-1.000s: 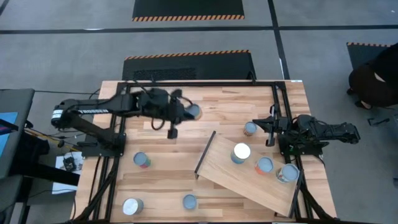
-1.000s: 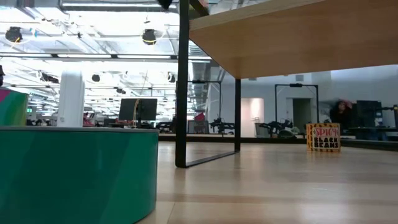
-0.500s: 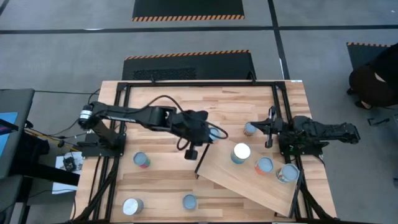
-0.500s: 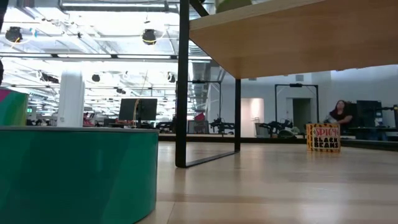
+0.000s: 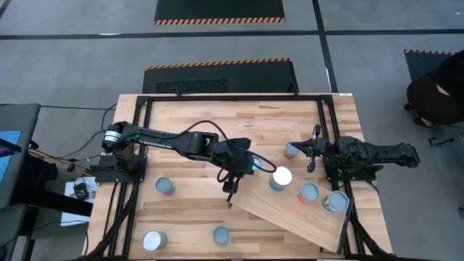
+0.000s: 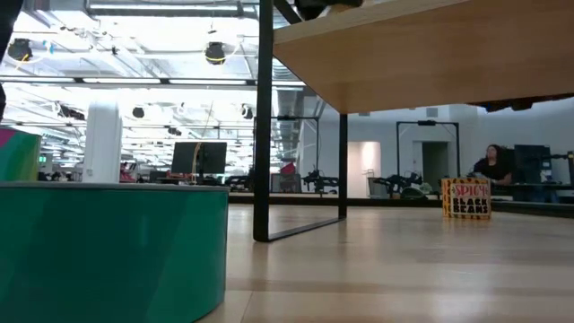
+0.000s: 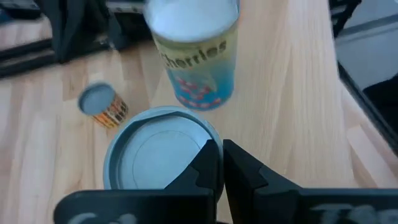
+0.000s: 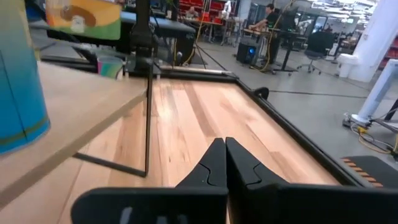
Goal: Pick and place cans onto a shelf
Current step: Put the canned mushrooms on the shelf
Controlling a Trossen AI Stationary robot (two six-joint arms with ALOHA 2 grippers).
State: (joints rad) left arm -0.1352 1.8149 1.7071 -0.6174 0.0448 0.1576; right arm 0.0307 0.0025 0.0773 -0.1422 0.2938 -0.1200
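Note:
My left gripper (image 5: 243, 168) reaches over the left end of the shelf (image 5: 290, 210), a pale tilted board on black legs (image 6: 263, 126), and is shut on a blue-topped can (image 7: 155, 162) (image 5: 251, 164). Just beyond it the white-topped cherries can (image 7: 196, 56) (image 5: 281, 176) stands on the shelf with two more cans (image 5: 308, 192) (image 5: 335, 201). Other cans stand on the tabletop (image 5: 291, 149) (image 5: 165, 186) (image 5: 154, 240) (image 5: 221, 235). My right gripper (image 5: 313, 154) (image 8: 222, 149) waits shut by the table's right side, pointing level, touching nothing. My left gripper has its shut fingers (image 7: 210, 163) at the rim (image 7: 208, 134) on one side of the can's round top. They slant down from the table's left. The can sits upright, top up, over the shelf's left end. Whether its base rests on the board is hidden.
Black frame rails (image 5: 322, 123) run along the far and right sides of the table. A teal can (image 6: 108, 251) stands close to the low camera and a black-beans can (image 6: 466, 197) farther back. A person (image 5: 435, 90) is beyond the table's right edge.
My left gripper has swung from the table's far middle toward the right and near edges and come down a little. It is now over the shelf's left end. The blue-topped can has travelled with it, staying upright.

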